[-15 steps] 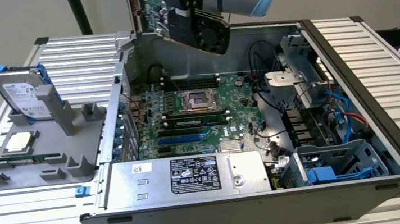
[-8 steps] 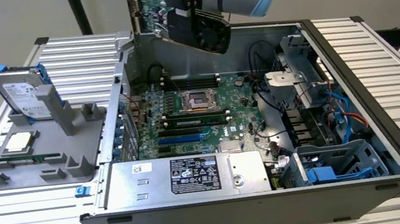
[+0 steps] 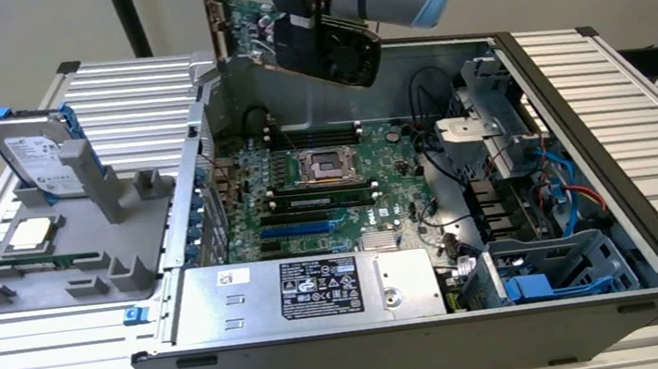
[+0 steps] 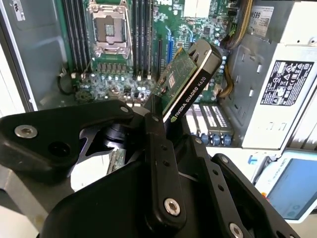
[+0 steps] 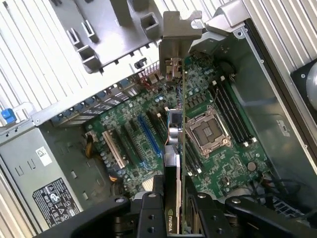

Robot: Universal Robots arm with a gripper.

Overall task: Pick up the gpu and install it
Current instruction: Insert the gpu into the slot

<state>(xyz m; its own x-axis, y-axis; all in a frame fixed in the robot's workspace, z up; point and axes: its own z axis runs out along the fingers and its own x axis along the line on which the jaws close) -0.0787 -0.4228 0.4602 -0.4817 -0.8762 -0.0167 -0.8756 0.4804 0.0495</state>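
Note:
The gpu [image 3: 277, 34], a green card with a black cooler block, hangs tilted above the back edge of the open computer case [image 3: 629, 206]. My gripper [image 3: 320, 20] is shut on it from above. In the first wrist view the gpu [image 5: 183, 114] is seen edge-on, its silver bracket [image 5: 177, 34] pointing away from my gripper [image 5: 176, 201], with the motherboard [image 5: 143, 148] and its blue slot [image 5: 149, 135] well below. In the second wrist view the black fingers [image 4: 154, 130] clamp the gpu [image 4: 190, 74] over the board.
A grey power supply [image 3: 304, 290] fills the case's near side, and cables and a drive cage [image 3: 550, 271] sit at the exterior view's right. Outside the case, a grey fixture [image 3: 52, 262] carries a hard drive with blue frame [image 3: 34, 153] and a processor [image 3: 31, 235].

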